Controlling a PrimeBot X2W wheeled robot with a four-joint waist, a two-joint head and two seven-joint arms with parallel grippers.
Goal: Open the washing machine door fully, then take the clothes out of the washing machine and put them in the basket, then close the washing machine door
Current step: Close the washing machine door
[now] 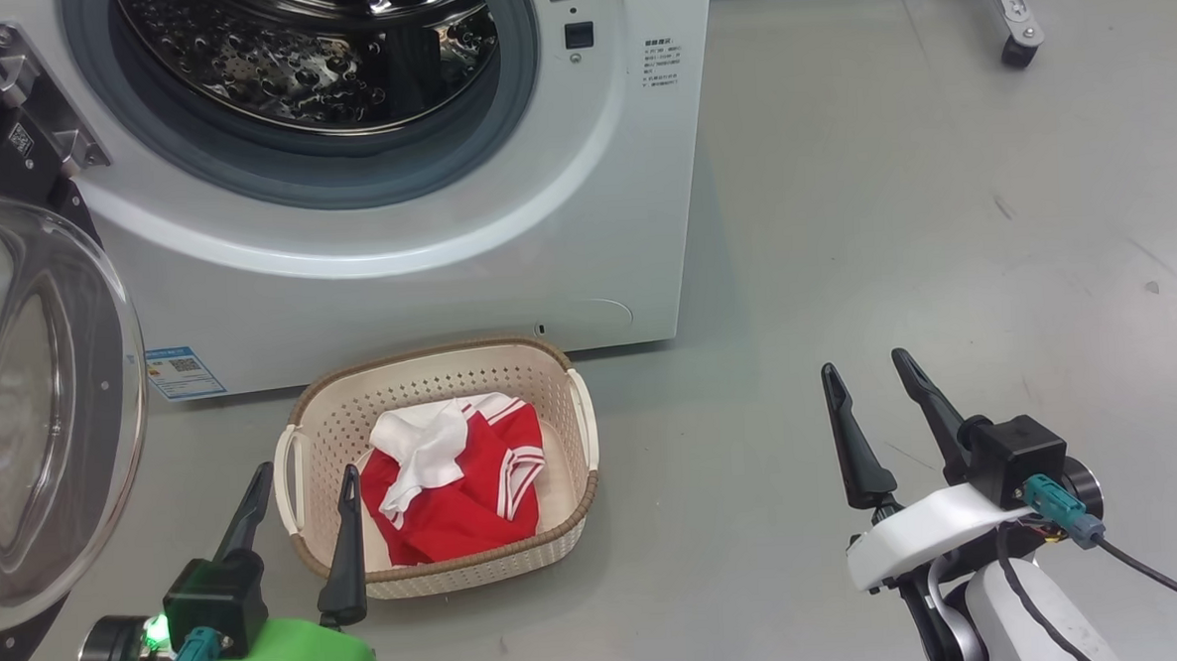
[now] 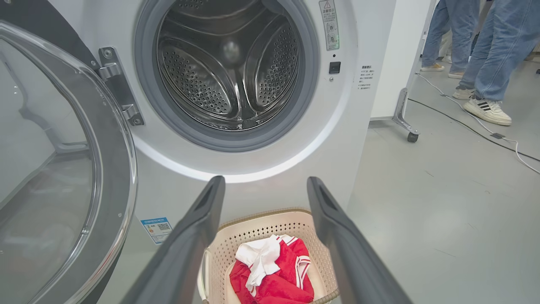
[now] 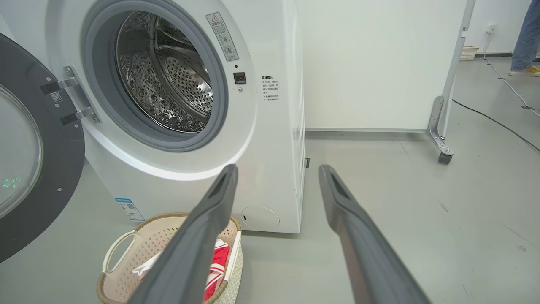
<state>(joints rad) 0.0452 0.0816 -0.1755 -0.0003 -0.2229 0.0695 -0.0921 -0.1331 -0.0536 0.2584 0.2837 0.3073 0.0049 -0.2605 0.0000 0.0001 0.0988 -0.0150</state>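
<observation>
Grey smooth floor [image 1: 842, 210] runs under everything, scuffed here and there. On it, just before the washer [image 1: 398, 279], sits the basket [image 1: 431, 352], with the clothes [image 1: 457, 495] heaped inside: red, white-striped, a white piece on top. Above, the drum [image 2: 228, 67] shows shiny perforated metal inside its grey ring. The door [image 1: 45, 394] hangs open on its hinge [image 1: 42, 106] at my left, its glass bowl bulging out close beside my left claw [image 1: 306, 472]. That claw is spread wide and holds nothing, its fingers over the basket's near left corner. My right claw [image 1: 864, 362] is spread too, nothing in it, above floor well to the right of the basket. Past the washer stands a white panel [image 3: 379, 63] on a castor [image 1: 1018, 50]. A cable [image 2: 464, 122] trails over the floor, and people's legs [image 2: 489, 46] in jeans stand farther off. A blue label [image 1: 185, 371] with a QR code sits low on the washer front. The warning sticker [image 2: 329, 24] and small print [image 1: 659, 64] beside the mouth are too small to read
</observation>
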